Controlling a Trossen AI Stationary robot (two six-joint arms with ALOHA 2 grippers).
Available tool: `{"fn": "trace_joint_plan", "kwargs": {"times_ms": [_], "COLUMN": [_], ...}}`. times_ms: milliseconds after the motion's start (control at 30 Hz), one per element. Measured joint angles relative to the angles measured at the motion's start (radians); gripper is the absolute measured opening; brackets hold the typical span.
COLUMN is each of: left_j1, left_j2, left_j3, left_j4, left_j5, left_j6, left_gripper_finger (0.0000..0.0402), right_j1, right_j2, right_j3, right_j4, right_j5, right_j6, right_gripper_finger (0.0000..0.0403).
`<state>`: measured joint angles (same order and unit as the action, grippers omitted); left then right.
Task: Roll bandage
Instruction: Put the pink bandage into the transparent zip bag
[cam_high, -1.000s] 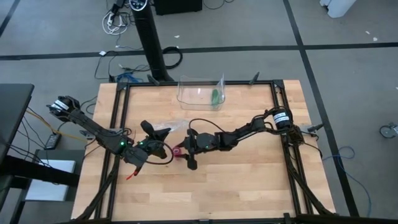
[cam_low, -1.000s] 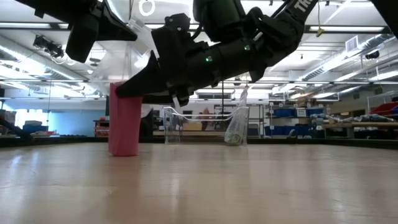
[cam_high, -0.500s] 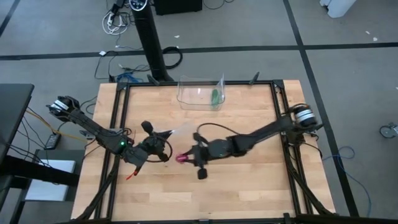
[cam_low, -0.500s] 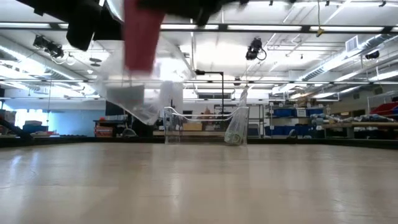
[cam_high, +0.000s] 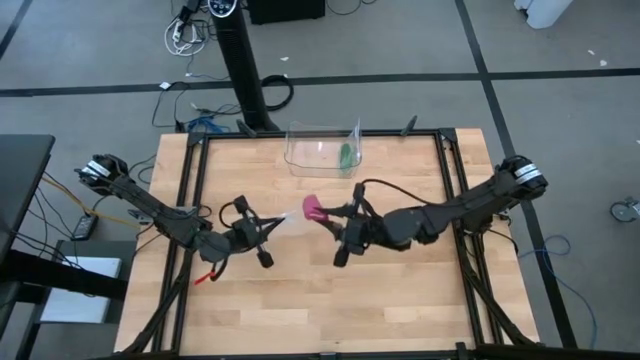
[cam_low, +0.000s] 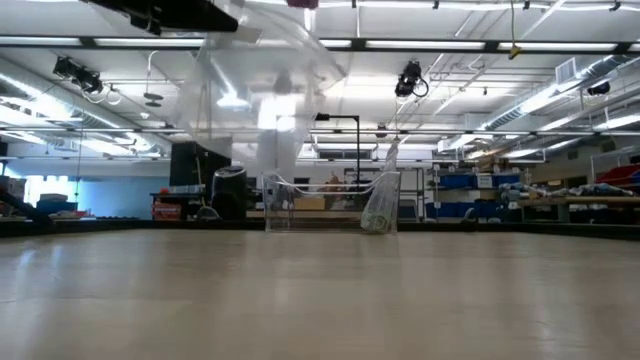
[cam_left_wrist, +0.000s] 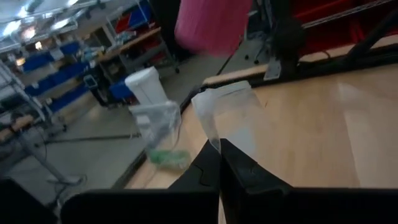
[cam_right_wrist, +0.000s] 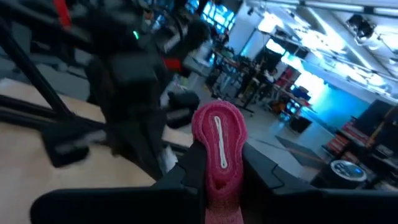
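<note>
Holding the small magenta-pink roll of soft stretchy fabric bandage (cam_high: 314, 209) up off the pale wooden plank surface (cam_high: 400, 300), the right gripper (cam_high: 330, 214) has its jaws closed on the roll's lower part. In the right wrist view the bandage (cam_right_wrist: 219, 146) is a rounded, slightly flattened bundle with a fuzzy knit texture and a pale seam running down the middle of its end face; its domed top stands proud of the two dark fingers (cam_right_wrist: 190, 168), which press on either side of it. In the left wrist view the same roll (cam_left_wrist: 211, 23) hangs ahead of and above the left jaws, apart from them.

The left gripper (cam_high: 268, 228) has its jaws drawn narrow on a thin, clear, flat plastic piece (cam_left_wrist: 227, 121), pinched at its edge between the dark fingertips (cam_left_wrist: 239, 165); the sheet runs from the left jaws toward the right jaws and its far end hangs well below the pink roll. In the low view the clear sheet (cam_low: 265, 85) hangs glossy and creased, well above the wood.

Beyond both jaws, near the far edge, stands a clear open-topped plastic container (cam_high: 322, 148) with a small green item (cam_high: 346, 155) inside.
</note>
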<state>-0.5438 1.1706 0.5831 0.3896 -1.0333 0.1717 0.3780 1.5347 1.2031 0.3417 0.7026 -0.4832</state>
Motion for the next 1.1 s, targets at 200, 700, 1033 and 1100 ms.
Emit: {"fn": "trace_joint_plan", "kwargs": {"times_ms": [200,700,1033,1100], "left_j1": [0.0,0.0,0.0,0.0], "left_j2": [0.0,0.0,0.0,0.0], "left_j3": [0.0,0.0,0.0,0.0], "left_j4": [0.041,0.098,0.116,0.115], "left_j5": [0.003,-0.02,-0.025,-0.035], "left_j6": [0.05,0.06,0.063,0.061], "left_gripper_finger": [0.0001,0.0001,0.0001,0.0001], "right_j1": [-0.034,-0.035,-0.044,-0.029], "right_j2": [0.001,0.001,0.001,0.001], "right_j3": [0.0,-0.005,-0.053,-0.054], "right_j4": [-0.028,-0.075,-0.064,-0.048], "right_j5": [-0.054,-0.092,-0.132,-0.123], "right_j6": [0.057,0.107,0.138,0.127], "right_gripper_finger": [0.0054,0.0054,0.0054,0.0054]}}
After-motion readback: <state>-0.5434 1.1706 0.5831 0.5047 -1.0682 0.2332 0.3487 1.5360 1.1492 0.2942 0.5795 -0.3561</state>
